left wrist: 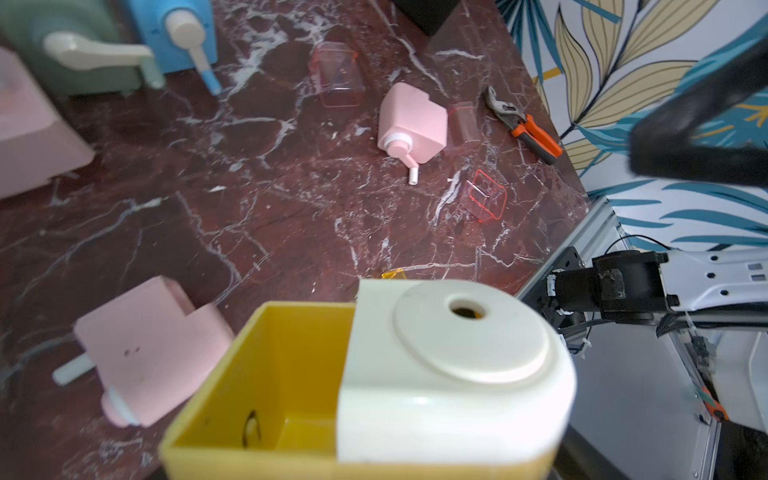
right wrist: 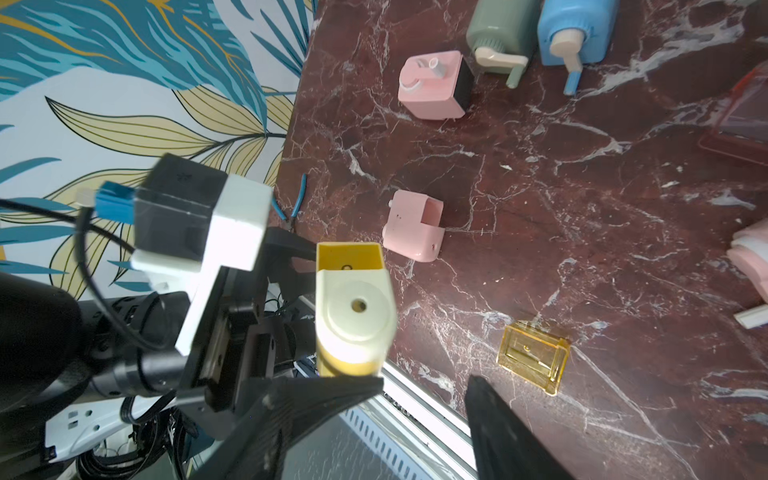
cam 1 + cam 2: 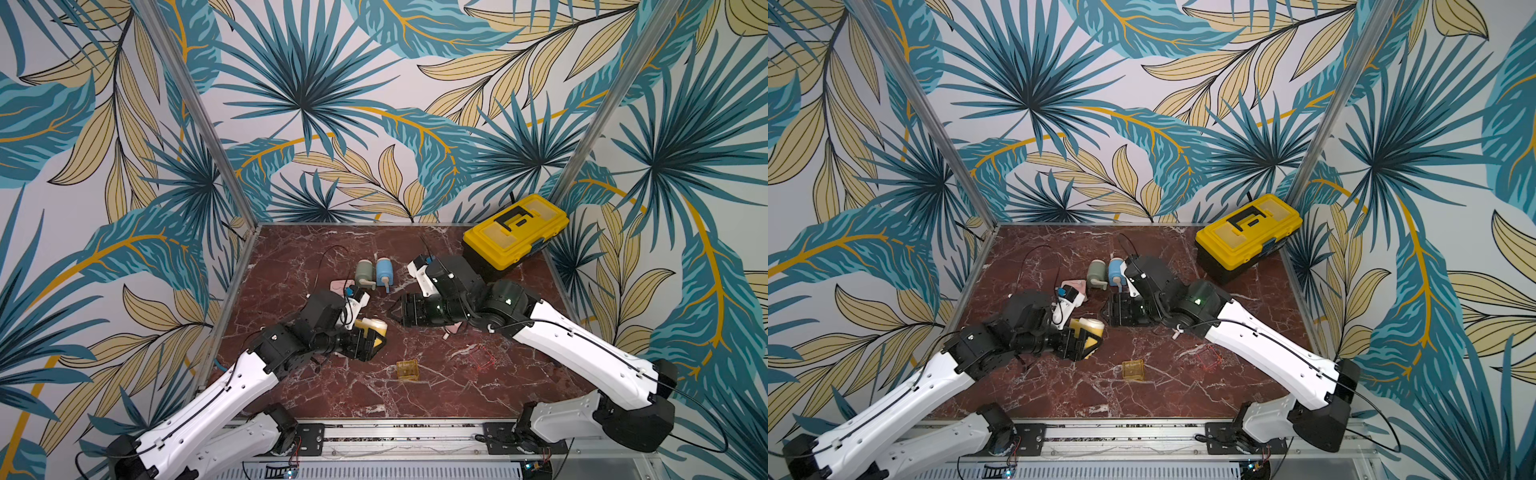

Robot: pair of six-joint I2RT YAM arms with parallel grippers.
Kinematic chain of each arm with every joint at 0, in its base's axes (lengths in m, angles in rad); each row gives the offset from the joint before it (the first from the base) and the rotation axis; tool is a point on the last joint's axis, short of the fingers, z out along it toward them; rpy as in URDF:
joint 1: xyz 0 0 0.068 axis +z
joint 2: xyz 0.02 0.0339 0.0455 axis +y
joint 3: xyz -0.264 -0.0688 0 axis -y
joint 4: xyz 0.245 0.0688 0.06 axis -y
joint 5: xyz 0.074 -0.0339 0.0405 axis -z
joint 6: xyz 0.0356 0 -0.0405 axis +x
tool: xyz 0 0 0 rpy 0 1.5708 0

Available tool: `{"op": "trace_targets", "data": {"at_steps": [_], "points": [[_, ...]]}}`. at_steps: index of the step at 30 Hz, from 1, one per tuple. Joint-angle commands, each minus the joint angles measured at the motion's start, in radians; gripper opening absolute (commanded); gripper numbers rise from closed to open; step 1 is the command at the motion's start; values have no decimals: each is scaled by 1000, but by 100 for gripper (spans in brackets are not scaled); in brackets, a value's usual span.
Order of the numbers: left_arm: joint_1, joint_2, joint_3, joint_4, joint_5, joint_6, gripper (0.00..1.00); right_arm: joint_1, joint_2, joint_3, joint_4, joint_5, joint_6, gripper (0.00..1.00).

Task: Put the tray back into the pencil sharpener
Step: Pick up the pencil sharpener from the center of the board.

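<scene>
Left hand [image 3: 376,336] is clamped on the pencil sharpener [image 3: 373,325], with one finger against each side of its yellow body and the cream cap showing between them. In the left wrist view the sharpener's bay is an open, hollow yellow box beside the cap. Whether the sharpener touches the worktop [image 3: 332,395] cannot be told.

Right hand [image 3: 397,311] faces the left hand across a gap. Its fingers [image 2: 316,399] are apart and nothing lies between them.

The tray [image 3: 407,370], of clear yellow plastic, lies flat on the red marble worktop ahead of the left hand's fingertips and off to that hand's right. It is nearer the front rail than either hand and touches neither hand nor the sharpener.

Other items noted:
- A green sharpener [image 3: 365,272] and a blue sharpener [image 3: 384,272] stand just beside each other, beyond the left hand.
- A red-edged clear tray [image 3: 482,357] lies by the right forearm.
- A yellow toolbox [image 3: 515,232] sits behind the right hand, at the far corner.
</scene>
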Motion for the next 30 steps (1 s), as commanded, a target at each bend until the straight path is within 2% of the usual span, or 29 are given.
{"op": "trace_targets", "data": {"at_steps": [1, 7, 15, 24, 30], "points": [[-27, 40, 50, 102, 23, 92, 63, 0, 8, 15, -59, -40, 51, 72], [-56, 54, 23, 235, 56, 119, 63, -2, -9, -15, -73, 22, 90, 75], [-75, 44, -11, 305, 47, 145, 63, -5, 9, -51, -22, -22, 144, 74], [-92, 45, -13, 323, 10, 145, 63, -9, 31, -67, 37, -40, 198, 64], [-97, 55, -9, 330, 4, 140, 67, -8, 38, -77, 48, -41, 204, 56]]}}
